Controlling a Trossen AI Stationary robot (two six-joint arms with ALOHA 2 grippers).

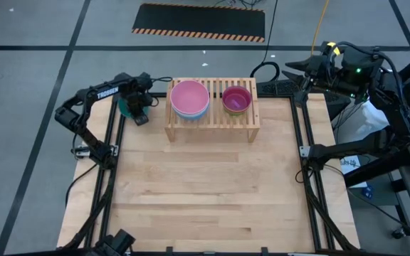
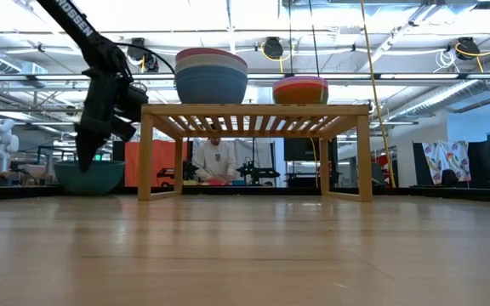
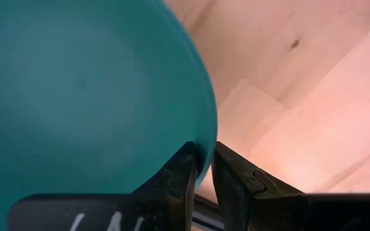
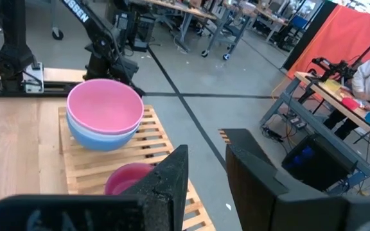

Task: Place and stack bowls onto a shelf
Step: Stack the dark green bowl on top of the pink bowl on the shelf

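Pinching the teal bowl's (image 3: 76, 90) rim, left jaws (image 3: 201, 168) sat left of the shelf (image 1: 212, 122); next, lift onto a stack. Right jaws (image 4: 207, 170) idled, parted.

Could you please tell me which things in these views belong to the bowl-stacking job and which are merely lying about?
Part of the job:
- teal bowl, on the table left of the shelf, its rim pinched by the left hand
- shelf
- pink bowl stacked on a blue bowl on the shelf
- second stack, purple on top

Just about:
- right hand, waiting off the table
- striped floor mat
- person behind
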